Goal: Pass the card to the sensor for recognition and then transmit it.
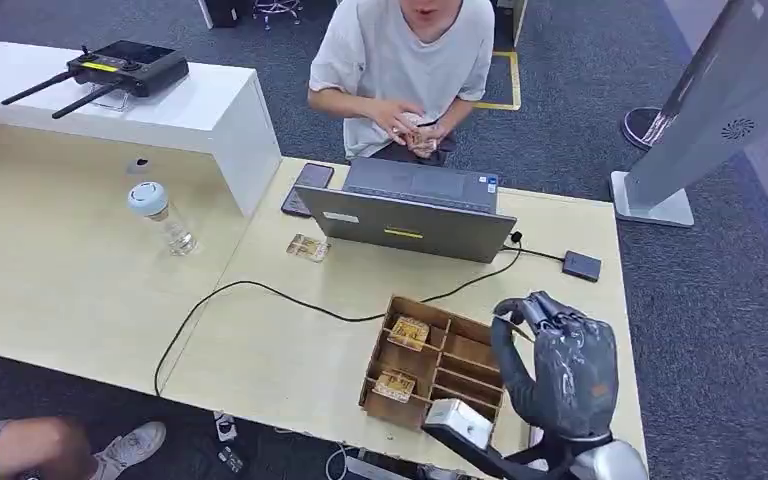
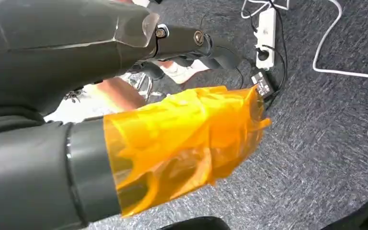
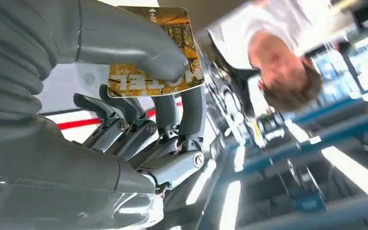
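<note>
Card [image 3: 172, 52] pinched in our right robot hand [image 1: 558, 365], raised above the bench [image 1: 290, 350]. We judge the sensor pass comes next. Left robot hand [image 2: 182, 139]: grasp unclear.

Bare tabletop [image 1: 260, 350] lies left of the wooden tray [image 1: 438, 362], crossed by a black cable [image 1: 260, 290]. The right hand [image 1: 558, 360] is raised above the tray's right end, a card [image 3: 155, 52] pinched under its thumb. Between it and the person [image 1: 405, 70] stands the open laptop [image 1: 410, 210]. To the laptop's right, bare table leads to a small black sensor [image 1: 581, 265]; left of it lie a phone [image 1: 308, 188], a loose card [image 1: 307, 247] and a bottle [image 1: 163, 215]
</note>
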